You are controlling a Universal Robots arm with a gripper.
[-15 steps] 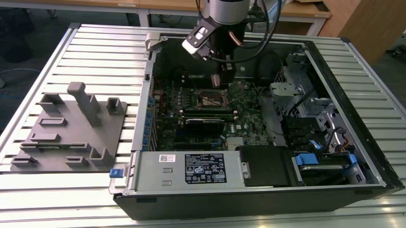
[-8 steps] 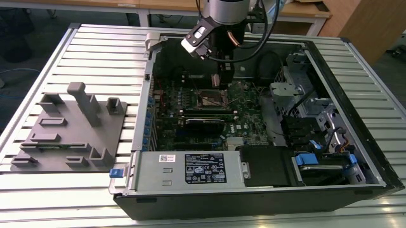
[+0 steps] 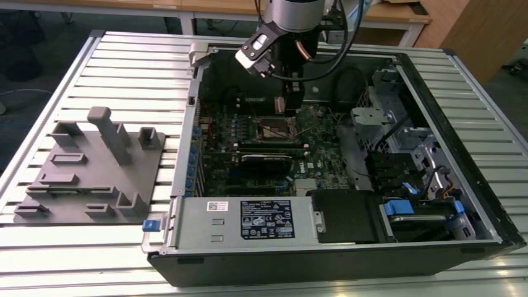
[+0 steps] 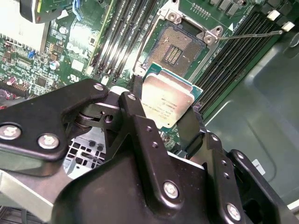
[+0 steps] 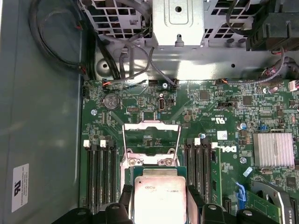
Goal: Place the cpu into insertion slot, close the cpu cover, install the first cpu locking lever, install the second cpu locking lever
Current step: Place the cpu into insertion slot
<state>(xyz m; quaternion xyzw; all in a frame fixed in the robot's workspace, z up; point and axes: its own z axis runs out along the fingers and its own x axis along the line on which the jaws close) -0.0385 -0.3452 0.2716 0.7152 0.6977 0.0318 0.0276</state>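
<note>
Downward hand gripping cpu, above insertion slot

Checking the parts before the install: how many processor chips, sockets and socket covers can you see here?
chip: 1
socket: 1
cover: 1
Total: 3

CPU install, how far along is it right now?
Only the pickup looks done: the gripper holds the cpu just short of the empty insertion slot. The cpu cover stands open and a locking lever sticks out unlatched, so seating, cover and both levers remain.
</note>
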